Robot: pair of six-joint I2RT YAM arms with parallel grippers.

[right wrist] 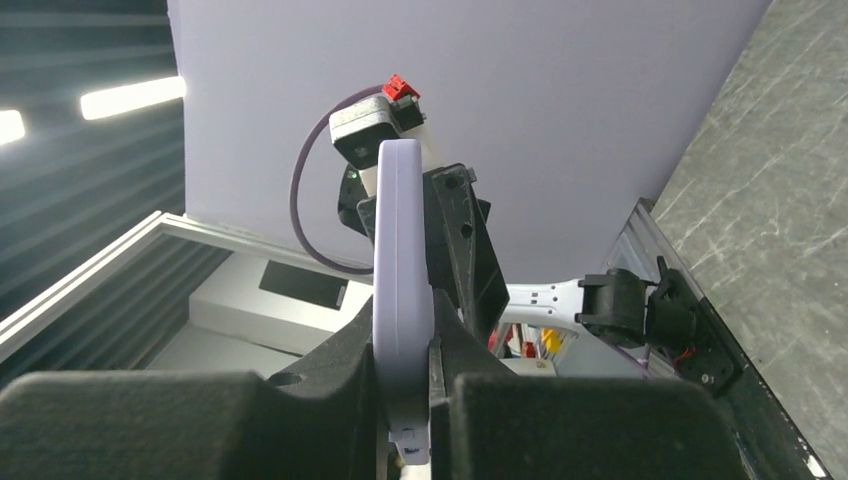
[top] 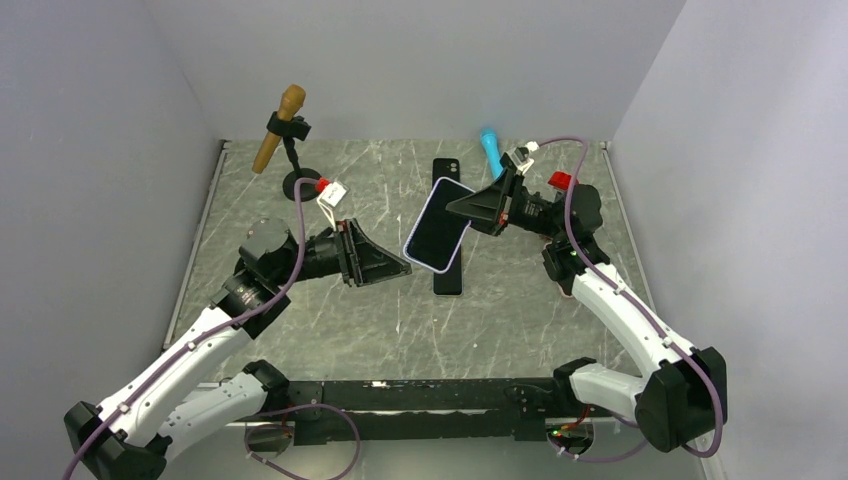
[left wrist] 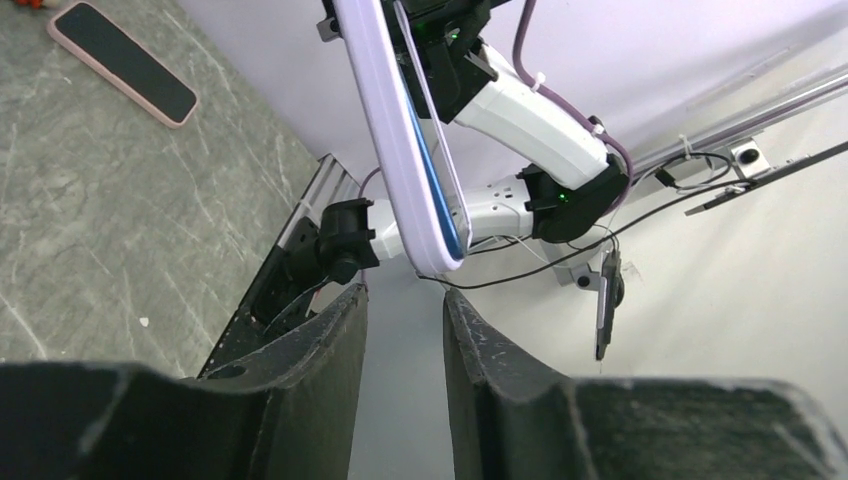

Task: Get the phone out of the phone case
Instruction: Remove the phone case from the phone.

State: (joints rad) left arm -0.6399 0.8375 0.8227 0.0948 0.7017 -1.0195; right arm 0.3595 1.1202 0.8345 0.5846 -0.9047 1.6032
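The phone in its lavender case [top: 438,232] is held up in the air above the table's middle, screen facing up and left. My right gripper [top: 472,210] is shut on its right edge; in the right wrist view the case [right wrist: 401,250] stands edge-on, pinched in that gripper [right wrist: 405,345]. My left gripper [top: 402,268] is open and empty, just left of the case's lower corner. In the left wrist view the case [left wrist: 395,140] hangs just above the open gripper [left wrist: 403,300], apart from it, with a blue edge showing inside its rim.
A second dark phone [top: 447,282] with a pink rim lies flat on the table under my right arm; it also shows in the left wrist view [left wrist: 125,62]. A brown microphone on a stand [top: 280,128] is at the back left. A blue object [top: 490,148] is at the back.
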